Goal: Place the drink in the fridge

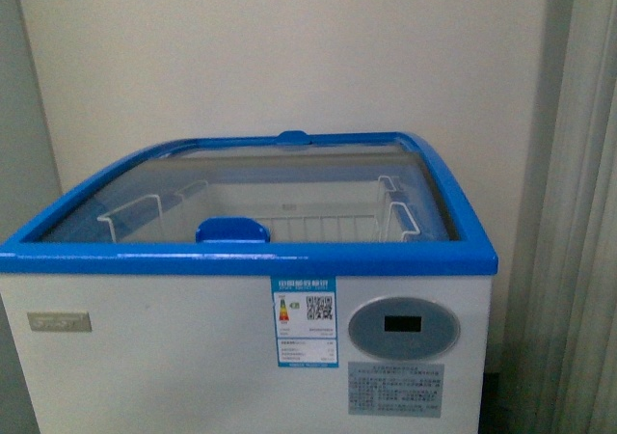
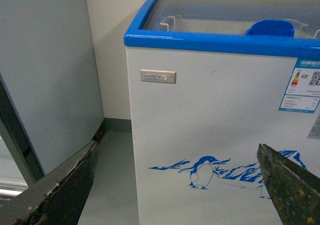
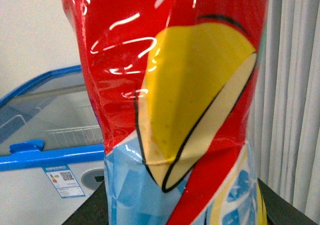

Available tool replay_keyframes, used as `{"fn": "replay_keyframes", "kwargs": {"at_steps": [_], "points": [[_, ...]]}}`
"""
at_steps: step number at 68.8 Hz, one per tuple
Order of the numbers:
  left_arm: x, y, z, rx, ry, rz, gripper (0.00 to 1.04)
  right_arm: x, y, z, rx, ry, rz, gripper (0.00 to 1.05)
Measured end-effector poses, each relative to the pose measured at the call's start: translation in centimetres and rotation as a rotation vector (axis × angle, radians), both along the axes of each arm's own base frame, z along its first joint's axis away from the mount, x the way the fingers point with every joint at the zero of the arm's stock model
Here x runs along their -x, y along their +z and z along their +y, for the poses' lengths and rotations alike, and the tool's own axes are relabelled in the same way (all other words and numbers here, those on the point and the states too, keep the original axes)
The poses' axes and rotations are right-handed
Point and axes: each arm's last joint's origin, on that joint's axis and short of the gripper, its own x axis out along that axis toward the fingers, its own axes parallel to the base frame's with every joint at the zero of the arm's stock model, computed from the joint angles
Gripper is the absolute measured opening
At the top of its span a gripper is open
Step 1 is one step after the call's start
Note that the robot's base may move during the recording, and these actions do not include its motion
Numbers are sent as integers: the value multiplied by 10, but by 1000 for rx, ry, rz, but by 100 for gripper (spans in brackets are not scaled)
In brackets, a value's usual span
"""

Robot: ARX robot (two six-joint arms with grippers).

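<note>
The fridge [image 1: 174,357] fills the front view: white body, blue top rim, curved glass lids shut, a blue lid handle [image 1: 231,230] at the front, an oval grey display [image 1: 402,327]. Neither arm shows in that view. In the left wrist view the fridge [image 2: 210,120] stands close ahead, its penguin picture between my left gripper's [image 2: 180,195] fingers, which are wide apart and empty. My right gripper [image 3: 185,210] is shut on the drink [image 3: 175,95]. Its red bottle with a yellow and blue label fills the right wrist view. The fridge [image 3: 30,180] shows behind it.
White wire baskets [image 1: 318,224] sit inside under the glass. A pale-grey cabinet [image 2: 45,75] stands close to the fridge's left side, with a strip of grey floor [image 2: 112,185] between them. A pale curtain [image 1: 578,212] hangs at the right. A wall is behind the fridge.
</note>
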Motion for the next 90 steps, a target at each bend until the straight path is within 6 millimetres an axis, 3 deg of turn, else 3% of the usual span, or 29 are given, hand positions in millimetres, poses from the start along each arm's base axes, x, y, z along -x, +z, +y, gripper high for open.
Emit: {"fn": "replay_keyframes", "kwargs": {"at_steps": [10, 17, 26, 34, 44, 55, 74, 79, 90], "points": [[0, 0, 0, 15, -2, 15, 97, 0, 0, 0, 0, 0, -1, 41], [-4, -1, -2, 155, 2, 267, 97, 0, 1, 0, 0, 0, -2, 41], [-26, -4, -9, 200, -67, 341, 97, 0, 1, 0, 0, 0, -3, 41], [-58, 12, -13, 141, -136, 277, 97, 0, 1, 0, 0, 0, -3, 41], [-118, 45, -26, -26, -276, 114, 97, 0, 1, 0, 0, 0, -3, 41], [-193, 64, -58, -443, -511, -58, 97, 0, 1, 0, 0, 0, -3, 41], [-270, 49, -84, -1004, -738, -126, 97, 0, 1, 0, 0, 0, -3, 41], [-287, 48, -86, -1073, -747, -132, 97, 0, 1, 0, 0, 0, -3, 41], [-305, 48, -84, -1150, -780, -122, 97, 0, 1, 0, 0, 0, -3, 41]]}}
